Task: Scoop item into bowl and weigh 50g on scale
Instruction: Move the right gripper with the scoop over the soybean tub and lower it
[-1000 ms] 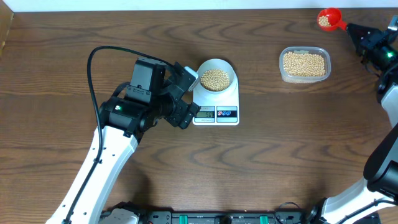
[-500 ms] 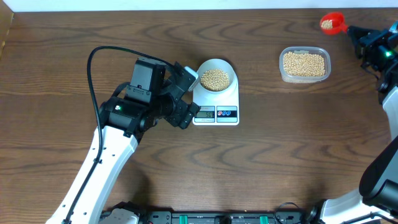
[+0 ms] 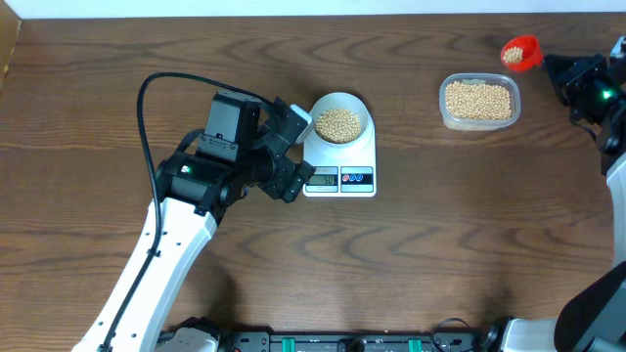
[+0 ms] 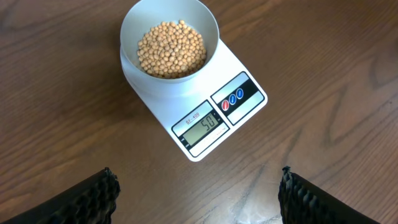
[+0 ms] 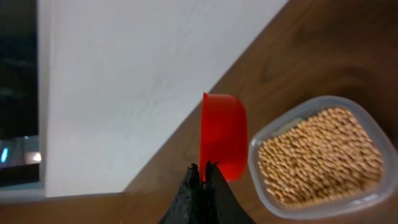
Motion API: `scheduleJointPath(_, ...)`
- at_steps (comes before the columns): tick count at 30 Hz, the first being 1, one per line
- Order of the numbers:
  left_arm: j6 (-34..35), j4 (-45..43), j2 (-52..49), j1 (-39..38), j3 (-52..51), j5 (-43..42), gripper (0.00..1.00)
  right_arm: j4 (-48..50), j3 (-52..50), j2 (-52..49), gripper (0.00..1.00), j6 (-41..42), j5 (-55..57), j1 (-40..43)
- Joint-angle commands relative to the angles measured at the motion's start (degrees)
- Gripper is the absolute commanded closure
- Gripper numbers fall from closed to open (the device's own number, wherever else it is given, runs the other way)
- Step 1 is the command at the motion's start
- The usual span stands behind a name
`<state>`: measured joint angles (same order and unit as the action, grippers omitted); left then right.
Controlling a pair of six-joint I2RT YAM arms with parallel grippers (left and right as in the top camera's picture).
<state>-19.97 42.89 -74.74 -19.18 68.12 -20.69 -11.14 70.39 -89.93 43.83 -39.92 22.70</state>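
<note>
Overhead, you've got the scale [image 3: 358, 155] mid-counter [image 3: 440, 244], the bowl [image 4: 165, 87] on it, beans [image 4: 171, 48] inside. Your left end effector [image 4: 199, 194] gapes wide, empty, beside the scale. Your right end effector [image 5: 202, 180] pinches the red scoop [image 5: 222, 143] handle.

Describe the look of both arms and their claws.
Left arm: white link, black joints, boxy black camera housing, looping black cable, green light. Right arm: white link, black wrist, green light. Left claw: ribbed black fingers. Right claw: slim black fingers.
</note>
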Motion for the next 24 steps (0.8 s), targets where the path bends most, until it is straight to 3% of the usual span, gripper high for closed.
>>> scheduleJointPath(1, -0.79, -0.09, 0.26, 0.2, -0.22, -0.33, 0.15, -2.08, 0.09, 0.59, 0.98, -3.91, 0.83, -0.46)
scheduleJointPath(24, -0.79, -0.09, 0.26, 0.2, -0.22, -0.31, 0.16, -9.44, 0.07, 0.57, 0.99, -10.78, 14.34, -5.92)
